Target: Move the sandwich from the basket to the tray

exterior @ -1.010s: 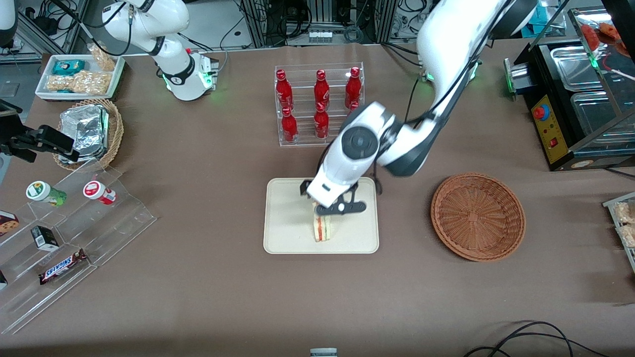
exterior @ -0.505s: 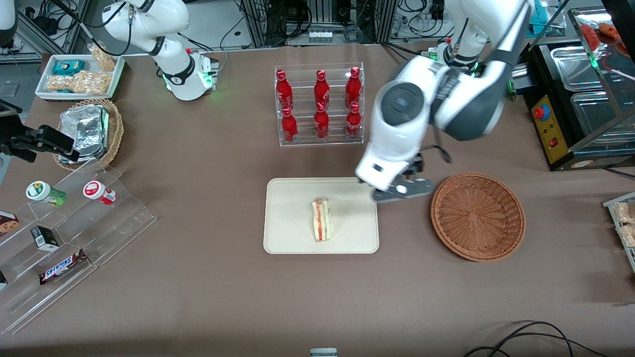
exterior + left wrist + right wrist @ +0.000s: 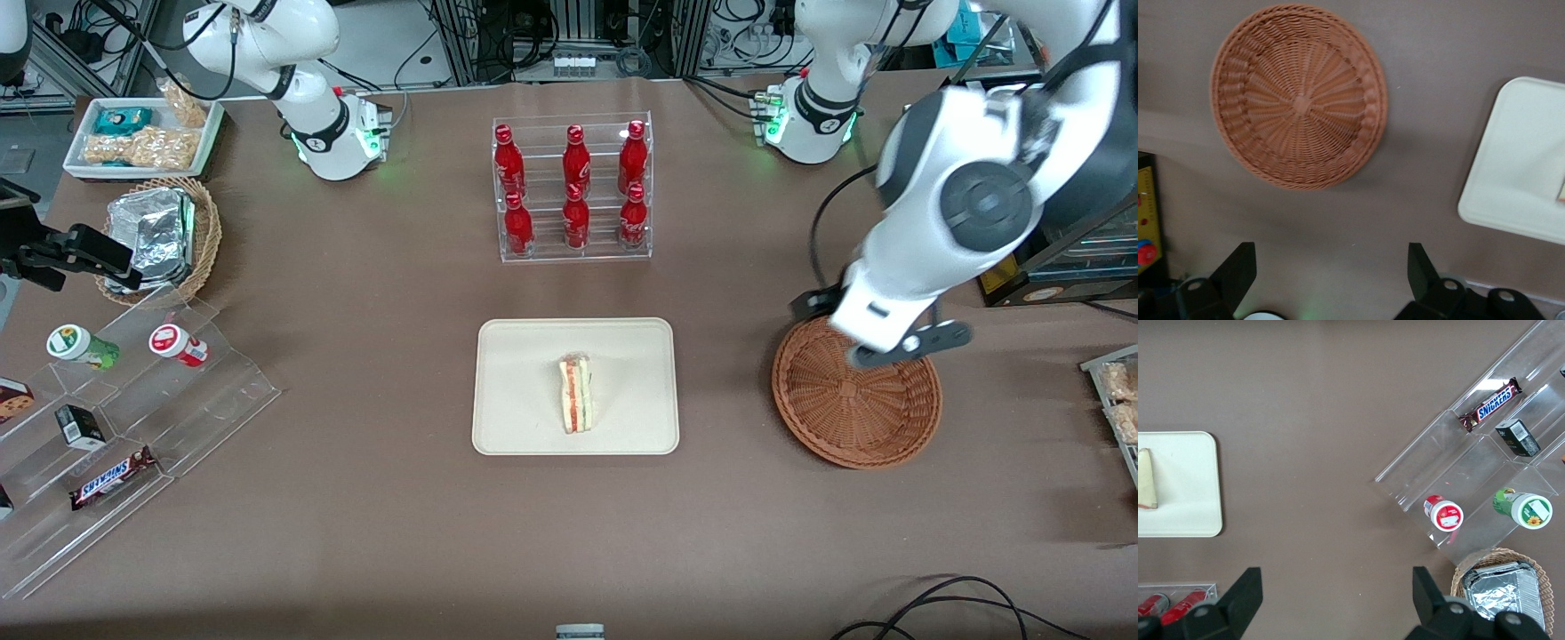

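Observation:
The sandwich [image 3: 576, 406], a pale wedge with red and green filling, stands on edge in the middle of the cream tray [image 3: 516, 391]. The round reddish-brown basket [image 3: 855, 409] lies beside the tray toward the working arm's end, with nothing in it. My gripper [image 3: 876, 342] hangs above the basket's rim, on the part farther from the front camera. In the left wrist view the gripper [image 3: 1330, 267] is open with only bare table between its fingers, and the basket [image 3: 1298, 107], a corner of the tray [image 3: 1518, 167] and a sliver of the sandwich [image 3: 1561, 193] show.
A clear rack of red bottles [image 3: 573, 187] stands farther from the front camera than the tray. A black appliance [image 3: 1005, 204] sits near the basket at the working arm's end. A tan basket of foil packs [image 3: 160, 236] and an acrylic snack stand [image 3: 116, 400] lie toward the parked arm's end.
My gripper has come off the sandwich, which stays on the tray. It has swung toward the working arm's end, from over the tray to over the basket's rim.

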You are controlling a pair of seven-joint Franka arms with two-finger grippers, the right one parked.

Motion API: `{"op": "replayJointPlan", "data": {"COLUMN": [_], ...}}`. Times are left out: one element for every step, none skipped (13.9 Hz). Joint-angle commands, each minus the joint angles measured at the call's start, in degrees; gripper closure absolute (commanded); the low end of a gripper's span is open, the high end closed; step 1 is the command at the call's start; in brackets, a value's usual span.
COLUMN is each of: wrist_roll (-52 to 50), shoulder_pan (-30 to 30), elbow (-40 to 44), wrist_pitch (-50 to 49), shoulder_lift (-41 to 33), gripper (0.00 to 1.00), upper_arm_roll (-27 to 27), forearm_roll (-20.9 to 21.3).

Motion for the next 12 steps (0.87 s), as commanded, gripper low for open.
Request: {"op": "replayJointPlan", "data": {"wrist_roll": [6.59,8.27,10.98,14.66,19.05,22.49,23.74,23.84,24.02,24.11,24.19,24.19], "shoulder_pan": [3.17,3.79,3.79,3.71,3.79,4.4,5.8,6.25,6.26,6.34,7.13,8.44], "elbow": [-6.42,-6.25,-6.33,-6.07,-5.81,-5.28,-3.97,-2.31,-1.16,-0.19,1.13,2.97], "wrist_pitch": [-2.12,-2.83,-3.01,-3.45,-3.72,-3.81,-3.81,-3.81,-3.63,-3.28,-3.1,-3.1], "shoulder_lift": [-7.87,-8.92,-10.23,-10.77,-11.73,-11.91,-11.66,-11.13,-10.6,-9.99,-8.85,-7.36], "gripper": [0.0,0.0,0.0,0.0,0.0,0.0,0.0,0.0,0.0,0.0,0.0,0.0], "upper_arm_roll": [-0.55,0.41,3.2,5.23,6.56,6.83,6.57,6.48,6.48,6.48,6.4,5.0], "forearm_roll": [-0.73,-0.82,-1.52,-3.7,-5.38,-5.39,-5.3,-5.22,-4.96,-4.78,-4.86,-4.95]}}
